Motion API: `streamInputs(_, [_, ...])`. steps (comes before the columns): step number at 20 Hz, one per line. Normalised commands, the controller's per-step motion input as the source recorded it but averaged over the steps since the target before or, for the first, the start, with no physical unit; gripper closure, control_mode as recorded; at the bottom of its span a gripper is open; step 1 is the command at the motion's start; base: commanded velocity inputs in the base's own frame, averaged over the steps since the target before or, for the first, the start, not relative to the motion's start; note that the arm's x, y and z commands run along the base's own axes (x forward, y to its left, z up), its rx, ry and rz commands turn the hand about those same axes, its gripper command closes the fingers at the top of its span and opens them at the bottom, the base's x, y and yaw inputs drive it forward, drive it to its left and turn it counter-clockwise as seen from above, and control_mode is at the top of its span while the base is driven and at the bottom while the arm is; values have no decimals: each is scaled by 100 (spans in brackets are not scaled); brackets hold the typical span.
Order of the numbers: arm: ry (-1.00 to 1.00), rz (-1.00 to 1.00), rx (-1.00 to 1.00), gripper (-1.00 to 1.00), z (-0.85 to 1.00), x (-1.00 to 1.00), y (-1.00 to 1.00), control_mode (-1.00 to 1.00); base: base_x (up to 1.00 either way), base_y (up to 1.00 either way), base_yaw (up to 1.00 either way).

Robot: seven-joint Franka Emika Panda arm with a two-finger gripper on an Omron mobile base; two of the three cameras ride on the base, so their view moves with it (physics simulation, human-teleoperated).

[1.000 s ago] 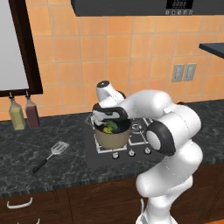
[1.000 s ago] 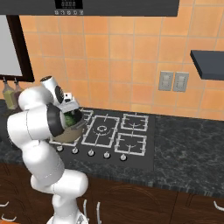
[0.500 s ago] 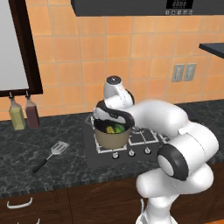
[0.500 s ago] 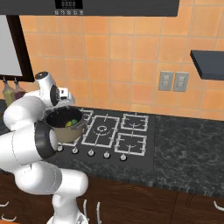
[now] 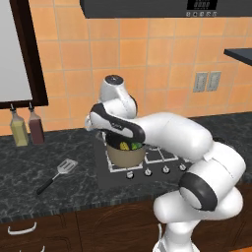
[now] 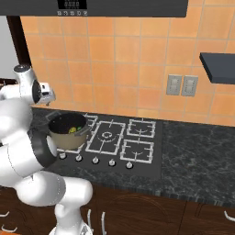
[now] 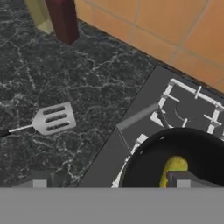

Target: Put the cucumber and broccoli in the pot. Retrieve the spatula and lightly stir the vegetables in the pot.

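Observation:
The tan pot [image 5: 125, 153] stands on the front left burner, with the yellow-green and darker green vegetables [image 5: 129, 145] inside it. In the hand view the pot's dark rim [image 7: 153, 146] sits at the lower right, the yellow-green piece [image 7: 174, 167] inside. The spatula [image 5: 59, 173] lies flat on the counter left of the stove, its silver slotted head [image 7: 54, 118] pointing toward the stove. My gripper [image 5: 90, 123] hangs open and empty above the pot's left edge, between pot and spatula; both fingertips [image 7: 39, 183] stand wide apart.
A dark red bottle [image 7: 63, 17] and a yellow one [image 7: 38, 12] stand against the tiled wall at the far left of the counter [image 5: 29, 162]. The gas stove [image 6: 124, 142] has other bare burners to the right of the pot.
My hand has risen from over the pot and swung left toward the counter. The jaws have spread a little wider. The vegetables stay in the pot.

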Motion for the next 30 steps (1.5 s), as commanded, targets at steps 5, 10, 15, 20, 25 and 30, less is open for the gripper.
streamInputs(5, [16,45,-16,-100,-19,-13,100,-100,0,0,0])
streamInputs(10, [0,46,-19,-100,-52,-37,100,-100,0,0,0])
streamInputs(15, [-2,35,-16,-100,-56,-16,100,-100,0,0,0])
streamInputs(20, [0,30,-16,-100,-51,12,83,-100,0,0,0])
streamInputs(25, [1,23,-16,-100,-35,6,66,-100,0,0,0])
streamInputs(30, [6,14,-19,-100,-19,4,28,-100,0,0,0])
